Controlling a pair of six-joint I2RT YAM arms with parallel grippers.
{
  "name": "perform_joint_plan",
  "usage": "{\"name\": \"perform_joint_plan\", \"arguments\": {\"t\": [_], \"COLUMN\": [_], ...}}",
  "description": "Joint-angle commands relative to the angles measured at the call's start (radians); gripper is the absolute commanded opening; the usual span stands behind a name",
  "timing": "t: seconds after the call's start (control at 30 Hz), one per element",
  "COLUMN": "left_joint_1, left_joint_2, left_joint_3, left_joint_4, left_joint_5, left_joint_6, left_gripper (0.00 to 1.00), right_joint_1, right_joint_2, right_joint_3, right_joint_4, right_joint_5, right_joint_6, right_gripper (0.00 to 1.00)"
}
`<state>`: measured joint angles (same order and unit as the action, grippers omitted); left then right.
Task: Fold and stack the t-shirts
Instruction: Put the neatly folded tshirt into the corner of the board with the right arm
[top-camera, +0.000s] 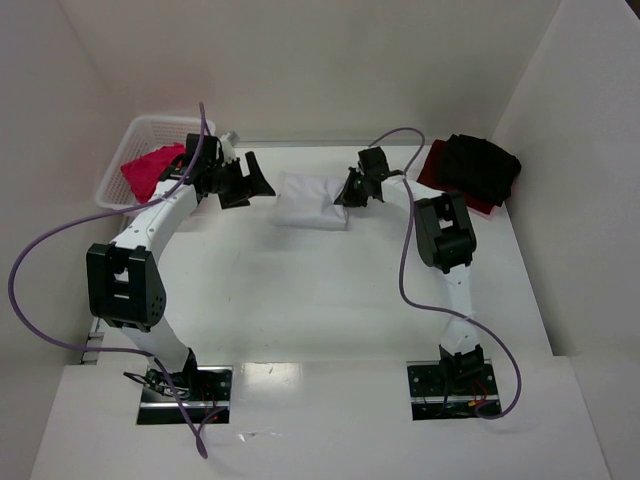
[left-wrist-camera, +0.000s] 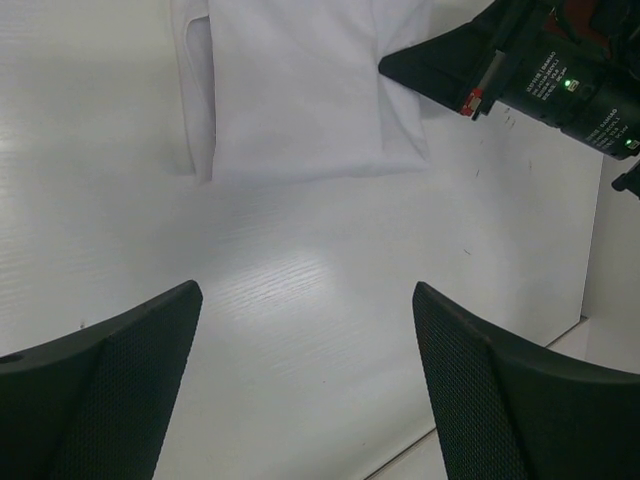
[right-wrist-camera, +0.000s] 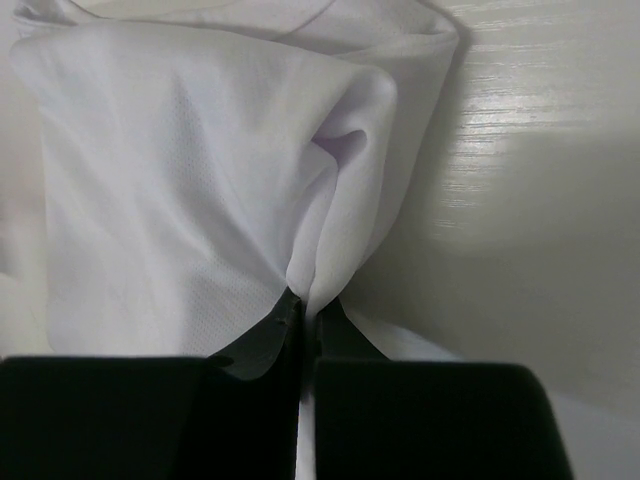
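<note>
Top: folded white shirt (top-camera: 312, 202) lies on table (top-camera: 300, 300) between left fingers (top-camera: 243, 185) and right fingers (top-camera: 352, 190). 
Left wrist: left fingers apart, empty, shirt just ahead. 
Right wrist: right fingers clamped on shirt's edge fold. Thin pinch, so we'd lift slow, layers together.

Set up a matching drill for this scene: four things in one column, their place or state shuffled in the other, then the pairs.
1 white t-shirt
2 pink t-shirt
3 black t-shirt
4 left gripper

A in the basket
B open, empty
C on the dark red t-shirt
D pinched by the right gripper

Pairs: 1-D, 2-A, 3-C, 4-B
</note>
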<state>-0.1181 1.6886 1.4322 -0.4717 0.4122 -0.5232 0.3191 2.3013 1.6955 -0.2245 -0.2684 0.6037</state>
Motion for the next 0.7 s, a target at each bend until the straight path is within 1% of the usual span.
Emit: {"name": "perform_joint_plan", "arguments": {"t": [0.0, 0.07, 0.17, 0.2, 0.27, 0.3, 0.4, 0.5, 0.67], "left_joint_1": [0.008, 0.017, 0.017, 0.017, 0.017, 0.017, 0.026, 0.035, 0.035], "left_joint_2": [-0.037, -0.037, -0.037, -0.037, -0.037, -0.037, -0.027, -0.027, 0.002], "left_joint_3": [0.004, 0.013, 0.022, 0.031, 0.031, 0.040, 0.051, 0.051, 0.070], "left_joint_4": [-0.012, -0.012, -0.012, -0.012, -0.012, -0.012, -0.012, -0.012, -0.012], "left_joint_5": [0.008, 0.029, 0.039, 0.049, 0.059, 0.068, 0.068, 0.079, 0.099], "left_joint_6": [0.022, 0.031, 0.040, 0.051, 0.051, 0.060, 0.071, 0.071, 0.071], "left_gripper": [0.94, 0.94, 0.94, 0.94, 0.94, 0.94, 0.94, 0.94, 0.94], "right_joint_1": [0.012, 0.012, -0.017, -0.028, -0.064, -0.078, -0.133, -0.192, -0.287], "right_joint_2": [0.040, 0.040, 0.059, 0.060, 0.079, 0.079, 0.079, 0.079, 0.058], "right_joint_3": [0.055, 0.094, 0.237, 0.321, 0.410, 0.481, 0.587, 0.665, 0.711], "right_joint_4": [-0.032, -0.067, -0.156, -0.180, -0.260, -0.278, -0.350, -0.418, -0.460], "right_joint_5": [0.006, 0.018, 0.040, 0.040, 0.061, 0.072, 0.115, 0.170, 0.196], "right_joint_6": [-0.010, -0.036, -0.071, -0.096, -0.120, -0.143, -0.169, -0.199, -0.229], "right_gripper": [0.00, 0.00, 0.00, 0.00, 0.00, 0.00, 0.00, 0.00, 0.00]}}
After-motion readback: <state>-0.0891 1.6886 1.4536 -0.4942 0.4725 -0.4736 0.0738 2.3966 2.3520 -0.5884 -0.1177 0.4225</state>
